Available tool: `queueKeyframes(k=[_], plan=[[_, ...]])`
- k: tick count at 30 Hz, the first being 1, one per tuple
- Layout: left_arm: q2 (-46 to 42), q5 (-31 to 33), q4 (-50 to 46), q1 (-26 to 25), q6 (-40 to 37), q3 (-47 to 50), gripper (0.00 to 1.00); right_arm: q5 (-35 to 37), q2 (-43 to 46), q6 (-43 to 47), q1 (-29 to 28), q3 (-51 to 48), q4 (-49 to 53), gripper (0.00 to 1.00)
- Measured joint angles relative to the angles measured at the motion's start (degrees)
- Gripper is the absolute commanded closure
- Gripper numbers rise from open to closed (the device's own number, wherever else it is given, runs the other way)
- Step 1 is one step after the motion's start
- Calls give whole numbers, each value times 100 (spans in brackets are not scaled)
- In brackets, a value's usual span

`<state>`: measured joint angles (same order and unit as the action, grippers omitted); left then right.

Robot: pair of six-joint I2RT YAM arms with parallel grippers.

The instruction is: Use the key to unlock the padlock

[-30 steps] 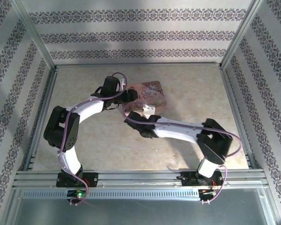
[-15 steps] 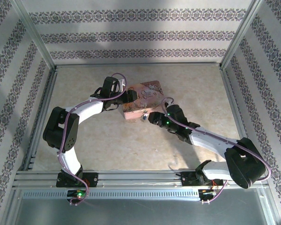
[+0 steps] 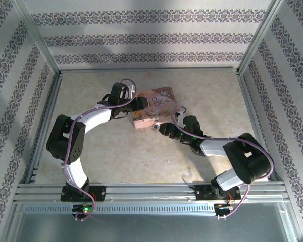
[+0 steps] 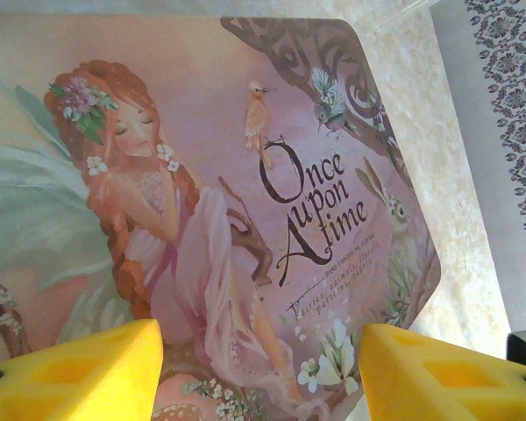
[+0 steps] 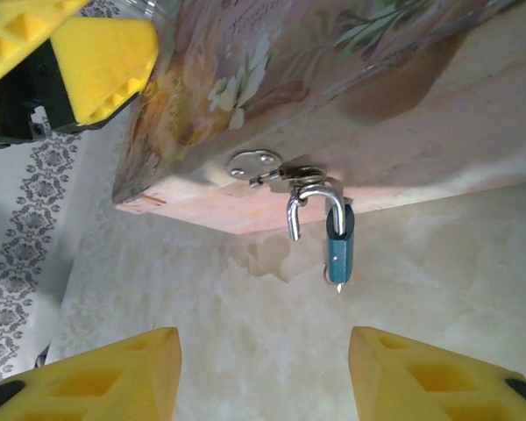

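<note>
The padlock has a small blue body and hangs by its silvery shackle from the hasp on the pink tin's front wall. One shackle end stands free of the body. A thin metal sliver, the key, pokes out of the body's lower end. My right gripper is open just in front of the padlock, with bare table between its yellow fingers. In the top view the padlock lies just left of the right gripper. My left gripper is open over the tin's left end.
The illustrated tin sits mid-table, with the open left gripper over its left end. A left finger shows beside the tin's corner. Metal rails and patterned walls enclose the beige table.
The right gripper has shifted a little, low in front of the padlock, and its jaws have narrowed. The left gripper and tin have stayed put.
</note>
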<state>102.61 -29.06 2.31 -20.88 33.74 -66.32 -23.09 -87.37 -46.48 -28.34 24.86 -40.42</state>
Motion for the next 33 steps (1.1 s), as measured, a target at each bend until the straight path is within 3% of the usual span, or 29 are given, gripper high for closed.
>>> queueKeyframes(k=[14, 33], plan=[[0, -2, 2, 0, -13, 9, 40, 164, -1572, -212, 50, 74, -1639, 63], [0, -11, -2, 0, -11, 9, 40, 365, -2343, -634, 44, 350, -2573, 72]])
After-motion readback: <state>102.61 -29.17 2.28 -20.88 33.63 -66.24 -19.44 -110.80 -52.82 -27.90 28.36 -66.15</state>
